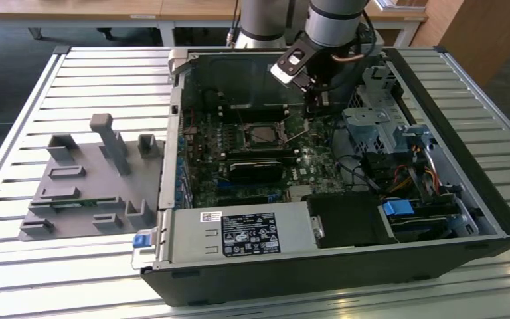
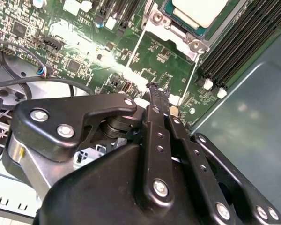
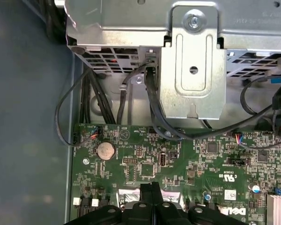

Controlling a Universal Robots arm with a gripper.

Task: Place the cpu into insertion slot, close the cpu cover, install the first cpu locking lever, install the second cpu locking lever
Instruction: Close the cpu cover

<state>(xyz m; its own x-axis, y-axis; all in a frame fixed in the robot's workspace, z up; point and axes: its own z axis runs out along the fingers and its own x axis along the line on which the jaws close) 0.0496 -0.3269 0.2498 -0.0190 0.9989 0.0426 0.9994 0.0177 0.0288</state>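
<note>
The open computer case (image 1: 467,219) lies on a slatted table. On its green motherboard sits the insertion slot (image 1: 264,135), a dark square with a metal rim. In the second wrist view the cpu (image 2: 199,9) shows its pale top inside the slot, with the silvery cpu cover (image 2: 175,37) framing it. A thin locking lever rod (image 2: 136,49) runs from the socket's corner toward my fingertips. My gripper (image 1: 319,107) hangs over the board just to the exterior view's right of the socket. It is shut, (image 2: 158,90) (image 3: 151,187), with the two fingers pressed together and nothing visible between them.
A grey fixture block (image 1: 87,179) with upright posts stands on the table at the exterior view's left. Inside the case are the power supply (image 1: 237,232), a metal drive cage (image 1: 370,126), black cables (image 3: 154,117), a metal bracket (image 3: 192,70) and long black memory slots (image 2: 239,47).
</note>
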